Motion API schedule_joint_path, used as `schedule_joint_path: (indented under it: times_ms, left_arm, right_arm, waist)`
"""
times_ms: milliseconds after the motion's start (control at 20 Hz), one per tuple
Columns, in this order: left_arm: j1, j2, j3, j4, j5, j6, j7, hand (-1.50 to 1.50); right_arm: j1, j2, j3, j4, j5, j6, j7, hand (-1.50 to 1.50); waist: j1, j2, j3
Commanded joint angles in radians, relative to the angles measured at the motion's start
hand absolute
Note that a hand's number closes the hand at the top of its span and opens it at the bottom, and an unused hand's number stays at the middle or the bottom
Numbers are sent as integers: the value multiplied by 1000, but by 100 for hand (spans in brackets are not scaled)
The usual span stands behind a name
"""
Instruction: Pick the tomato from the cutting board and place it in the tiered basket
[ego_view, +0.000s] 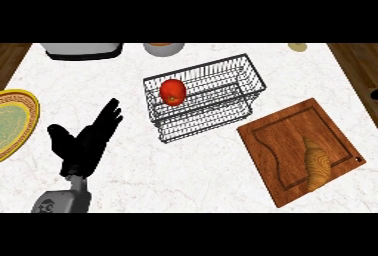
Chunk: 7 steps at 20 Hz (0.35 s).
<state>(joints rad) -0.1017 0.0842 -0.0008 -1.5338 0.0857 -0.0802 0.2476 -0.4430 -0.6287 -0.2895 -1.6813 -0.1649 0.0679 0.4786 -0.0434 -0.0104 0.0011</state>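
Head view. We note the left hand (85, 142) at the lower left of the counter (148, 180), coming up from a grey forearm (63, 200) at the lower edge. Its fingers (109, 116) are straight and lie close together, pointing up and to the right toward the tiered basket (244, 75); the thumb (59, 134) stands apart to the left. The hand holds nothing and lies well apart from the basket. We see no right hand.

The tomato (172, 91) sits inside the upper tier of the wire basket, at its left end. The cutting board (284, 135) lies just right of the basket, turned at an angle, and bears a croissant (317, 165) toward its lower right.

A yellow plate (13, 122) with a patterned centre is cut by the left edge. Along the top edge we record a grey and white appliance (81, 50), a bowl (164, 48) and a small pale round object (297, 47), each partly cut off.

We find no brand, label or legible writing on any item.
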Motion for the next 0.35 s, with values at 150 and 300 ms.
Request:
schedule_joint_path:
  times_ms: [150, 300]
  left_arm:
    - [-47, 16, 33, 17, 28, -15, 14, 0]
    - [-30, 3, 3, -13, 8, -7, 27, 0]
  right_arm:
    - [272, -149, -352, -13, -285, 287, -97, -150]
    - [349, -162, -460, 15, -297, 353, -140, -150]
  waist:
    - [4, 4, 0]
    - [23, 7, -1]
